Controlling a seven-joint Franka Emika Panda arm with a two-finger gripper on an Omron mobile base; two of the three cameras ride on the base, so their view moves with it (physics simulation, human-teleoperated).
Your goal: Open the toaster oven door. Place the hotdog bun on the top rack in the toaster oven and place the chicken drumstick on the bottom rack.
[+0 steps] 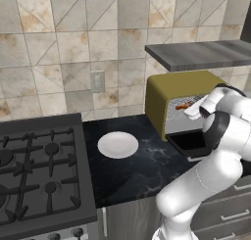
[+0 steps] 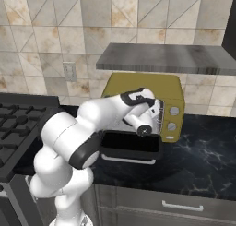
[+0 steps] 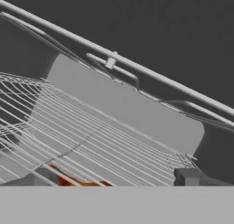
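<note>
The mustard-yellow toaster oven (image 1: 159, 94) (image 2: 138, 81) stands on the black counter, with its door (image 1: 188, 142) (image 2: 130, 145) folded down flat and the silver handle (image 2: 128, 159) towards me. My gripper (image 1: 191, 110) (image 3: 113, 178) reaches into the oven's mouth and is open, its two fingertips (image 3: 187, 176) wide apart over the wire rack (image 3: 105, 131). An orange-brown piece with reddish patches, which looks like the chicken drumstick (image 1: 182, 107) (image 3: 77, 183), lies on the wires just below the fingertips, held by nothing. The hotdog bun is hidden.
An empty white plate (image 1: 117, 145) sits on the counter left of the oven. A gas stove (image 1: 39, 165) fills the left side. A grey shelf (image 1: 201, 53) (image 2: 161, 59) hangs close above the oven. Drawers (image 2: 184, 205) run below the counter edge.
</note>
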